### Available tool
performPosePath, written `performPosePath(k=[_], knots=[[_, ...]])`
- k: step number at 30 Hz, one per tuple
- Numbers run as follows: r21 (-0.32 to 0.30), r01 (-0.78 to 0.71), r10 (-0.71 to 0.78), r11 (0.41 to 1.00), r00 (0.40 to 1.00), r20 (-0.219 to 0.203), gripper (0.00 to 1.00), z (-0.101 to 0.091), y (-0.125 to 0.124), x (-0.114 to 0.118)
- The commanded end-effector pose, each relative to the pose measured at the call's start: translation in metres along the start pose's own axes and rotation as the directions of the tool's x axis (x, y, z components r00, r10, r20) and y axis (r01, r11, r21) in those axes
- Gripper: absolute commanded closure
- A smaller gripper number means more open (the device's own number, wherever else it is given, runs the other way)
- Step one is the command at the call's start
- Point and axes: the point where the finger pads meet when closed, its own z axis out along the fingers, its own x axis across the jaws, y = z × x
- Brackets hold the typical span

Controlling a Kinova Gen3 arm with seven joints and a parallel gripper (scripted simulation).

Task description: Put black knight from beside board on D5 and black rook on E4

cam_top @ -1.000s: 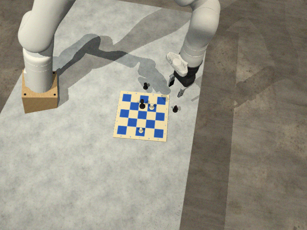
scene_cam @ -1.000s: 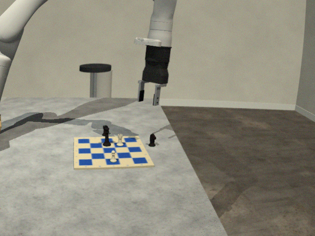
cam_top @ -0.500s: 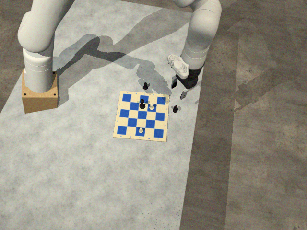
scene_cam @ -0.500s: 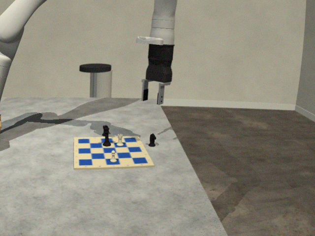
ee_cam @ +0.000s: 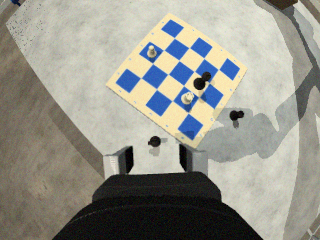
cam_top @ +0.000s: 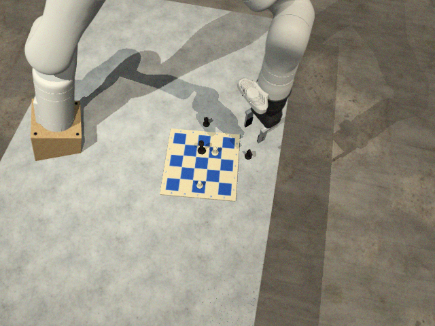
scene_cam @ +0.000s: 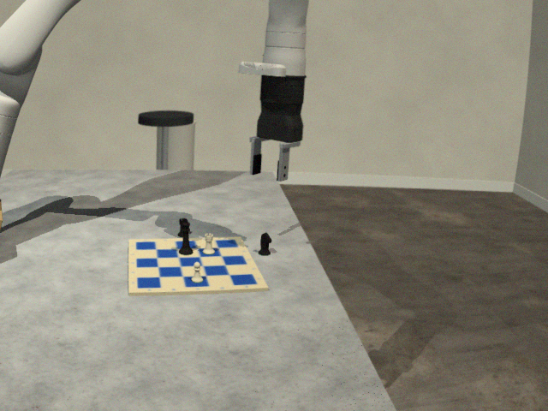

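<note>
The blue and cream board (cam_top: 200, 164) lies on the grey table. The black knight (cam_top: 248, 154) stands upright on the table just off the board's right edge; it also shows in the exterior view (scene_cam: 265, 243) and in the wrist view (ee_cam: 155, 140). The black rook (cam_top: 206, 121) stands on the table beyond the board's far edge, also visible in the wrist view (ee_cam: 235, 115). My gripper (cam_top: 255, 130) (scene_cam: 269, 169) is open and empty, hanging high above the table near the knight. In the wrist view the knight shows between my fingers, far below.
On the board stand a tall black piece (cam_top: 201, 147), a white rook (cam_top: 214, 151) beside it and a white pawn (cam_top: 199, 184) near the front edge. The table's right edge runs close to the knight. The arm's base block (cam_top: 56, 134) stands at the left.
</note>
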Motion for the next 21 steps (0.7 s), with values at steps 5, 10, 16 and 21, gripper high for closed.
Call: performPosePath(k=[5,10,16,21], knots=[[-0.005,-0.005,0.005,1.000,1.000,0.004,0.00,-0.0019,0.0000,-0.0028],[-0.005,-0.005,0.005,1.000,1.000,0.004,0.00,-0.0019,0.0000,-0.0028],[-0.005,-0.005,0.005,1.000,1.000,0.004,0.00,-0.0019,0.0000,-0.0028],[-0.005,-0.008,0.008,1.000,1.000,0.004,0.00,-0.0018,-0.0001,-0.0027]])
